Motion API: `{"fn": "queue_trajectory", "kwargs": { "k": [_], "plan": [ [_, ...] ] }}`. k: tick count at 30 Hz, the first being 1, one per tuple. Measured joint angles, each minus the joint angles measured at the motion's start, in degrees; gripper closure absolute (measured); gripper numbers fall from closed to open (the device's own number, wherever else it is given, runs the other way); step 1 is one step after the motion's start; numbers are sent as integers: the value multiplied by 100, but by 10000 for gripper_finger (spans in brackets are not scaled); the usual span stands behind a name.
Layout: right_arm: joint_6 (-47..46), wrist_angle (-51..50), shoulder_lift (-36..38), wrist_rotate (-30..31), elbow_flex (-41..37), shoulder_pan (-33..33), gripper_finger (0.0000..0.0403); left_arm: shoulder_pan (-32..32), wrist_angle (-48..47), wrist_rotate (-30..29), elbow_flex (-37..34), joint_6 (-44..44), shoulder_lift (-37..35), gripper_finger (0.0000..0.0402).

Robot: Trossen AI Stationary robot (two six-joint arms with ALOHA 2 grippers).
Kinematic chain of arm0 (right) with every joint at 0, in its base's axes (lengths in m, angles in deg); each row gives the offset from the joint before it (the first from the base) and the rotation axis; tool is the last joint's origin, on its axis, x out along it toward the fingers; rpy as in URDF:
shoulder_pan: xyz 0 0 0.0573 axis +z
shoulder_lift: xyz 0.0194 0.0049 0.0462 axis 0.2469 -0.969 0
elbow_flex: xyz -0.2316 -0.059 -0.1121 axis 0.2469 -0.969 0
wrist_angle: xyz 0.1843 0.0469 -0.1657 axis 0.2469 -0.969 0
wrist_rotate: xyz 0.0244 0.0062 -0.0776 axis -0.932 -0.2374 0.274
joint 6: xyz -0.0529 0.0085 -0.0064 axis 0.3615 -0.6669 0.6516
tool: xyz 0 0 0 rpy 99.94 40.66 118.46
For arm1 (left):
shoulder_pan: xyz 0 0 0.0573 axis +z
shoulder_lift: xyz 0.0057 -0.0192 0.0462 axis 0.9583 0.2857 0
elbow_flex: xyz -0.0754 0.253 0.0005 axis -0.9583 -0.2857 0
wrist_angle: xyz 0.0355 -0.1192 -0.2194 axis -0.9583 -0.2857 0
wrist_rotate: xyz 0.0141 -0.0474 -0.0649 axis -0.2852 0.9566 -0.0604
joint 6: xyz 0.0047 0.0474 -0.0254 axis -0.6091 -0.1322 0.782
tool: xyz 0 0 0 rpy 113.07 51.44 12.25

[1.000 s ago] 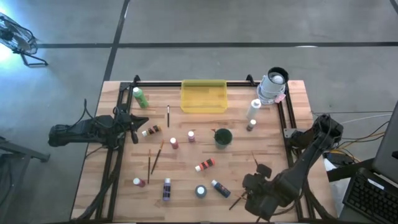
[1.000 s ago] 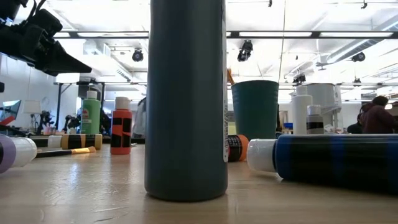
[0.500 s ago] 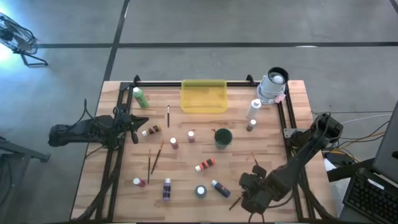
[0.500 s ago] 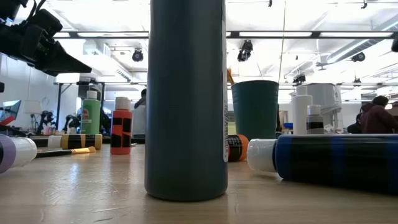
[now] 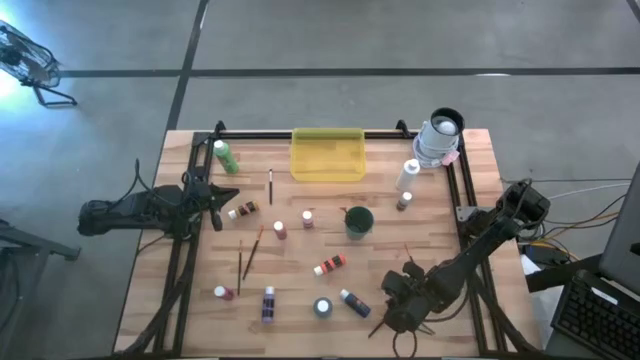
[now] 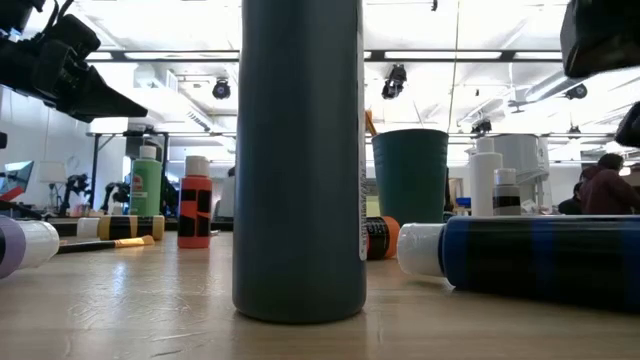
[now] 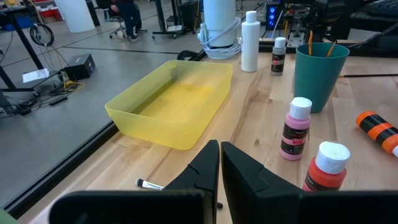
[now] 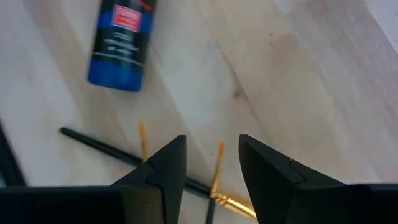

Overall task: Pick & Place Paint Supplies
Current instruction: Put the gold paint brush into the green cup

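Wooden table (image 5: 200, 310), seen from above, carrying scattered paint supplies. Right gripper (image 8: 211, 163): low over the near right part of the table, fingers (image 8: 163, 168) apart with a clear gap, nothing held; between and just beyond them lie crossed paintbrushes (image 8: 214, 186), orange-brown and dark, flat on the wood. Blue bottle (image 8: 122, 45): on its side just beyond those brushes, left of the gripper in the overhead view. Left gripper (image 7: 220, 163): at the left edge of the table, raised, fingers pressed together, empty. Yellow tray (image 5: 327, 153): far centre, nothing visible inside. Dark green cup (image 5: 358, 220): mid-table, upright, brush handles standing in it. Green bottle (image 5: 225, 156): far left, upright. White bottle (image 5: 407, 175): far right, near a small brown one (image 5: 403, 202). Orange-and-black bottle (image 5: 330, 265): lying centre. Purple bottle (image 5: 268, 304): near left. Further brushes (image 5: 252, 252): left of centre, lying flat.
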Motion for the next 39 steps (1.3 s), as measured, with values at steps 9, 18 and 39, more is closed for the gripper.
{"fn": "queue_trajectory", "kwargs": {
  "k": [9,18,39],
  "plan": [
    [-127,432,-20,-182,-327,5,279,0,-2,0,0,0,1,378],
    [-283,699,-17,-143,-635,-22,303,1,-2,0,0,0,1,378],
    [-295,782,4,-225,-721,-39,393,0,-2,0,0,0,2,378]
  ]
}}
